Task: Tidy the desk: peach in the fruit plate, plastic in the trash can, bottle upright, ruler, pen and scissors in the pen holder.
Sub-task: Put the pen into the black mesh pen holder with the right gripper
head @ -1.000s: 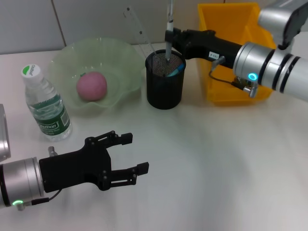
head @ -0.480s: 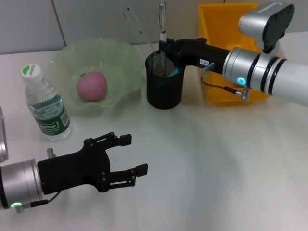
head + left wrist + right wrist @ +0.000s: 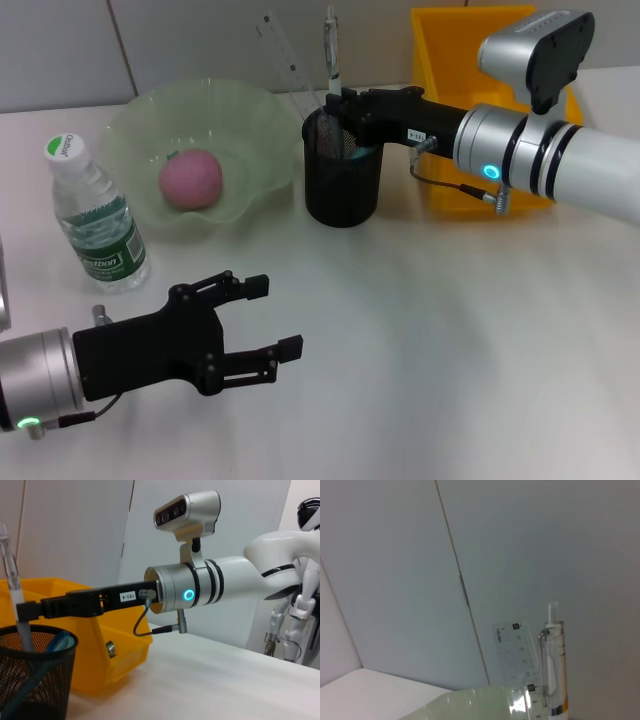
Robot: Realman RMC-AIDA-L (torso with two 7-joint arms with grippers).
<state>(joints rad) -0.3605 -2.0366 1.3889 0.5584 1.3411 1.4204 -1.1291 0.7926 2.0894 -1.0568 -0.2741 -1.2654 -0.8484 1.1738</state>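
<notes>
Jaws of my right gripper (image 3: pixel 340 103) are pinching the pen (image 3: pixel 331 52) at its lower shaft, right over the mouth of the pen holder (image 3: pixel 343 170), which is sitting at about twelve o'clock on the counter (image 3: pixel 450 340). To do this step well, I am judging that I should be keeping the pen nearly upright, lowering it until its tip is well inside the mesh wall, and only then letting the jaws part, so it is not tipping out over the rim or knocking the ruler (image 3: pixel 285 60). That ruler is leaning out of the holder toward eleven o'clock, and a blue-handled item, likely the scissors (image 3: pixel 366 147), is lying inside. The pen itself is looking slim and clear-barrelled, with a pale cap end pointing up and a white lower end going down into the holder; its smooth barrel could be slipping if released early. My left gripper (image 3: pixel 262 330) is hovering low at seven o'clock with its jaws apart, holding nothing, well apart from the holder.
</notes>
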